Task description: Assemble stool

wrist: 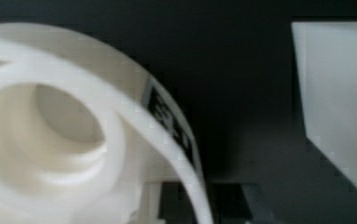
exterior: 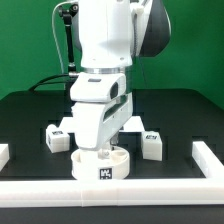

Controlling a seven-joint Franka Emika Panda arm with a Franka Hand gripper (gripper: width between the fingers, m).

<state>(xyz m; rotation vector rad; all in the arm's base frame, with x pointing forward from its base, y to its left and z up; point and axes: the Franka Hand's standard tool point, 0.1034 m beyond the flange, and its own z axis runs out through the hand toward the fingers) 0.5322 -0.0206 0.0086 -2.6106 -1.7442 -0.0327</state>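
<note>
The round white stool seat (exterior: 100, 166) lies at the table's front middle, rim up, with a black-and-white tag facing the camera. My gripper (exterior: 100, 150) reaches down onto it from above. In the wrist view the seat (wrist: 59, 110) fills much of the picture. Its thin rim (wrist: 164, 120) curves down between my dark fingers (wrist: 246, 200), and the gripper (wrist: 207, 200) is shut on that rim. One blocky white leg (exterior: 55, 138) lies at the exterior view's left of the seat and another leg (exterior: 152, 146) at its right, both apart from the seat.
A long white border rail (exterior: 110, 192) runs along the front edge just before the seat, with rail ends at the far left (exterior: 4, 152) and right (exterior: 208, 152). A flat white straight-edged surface (wrist: 335, 90) lies close beside the seat in the wrist view.
</note>
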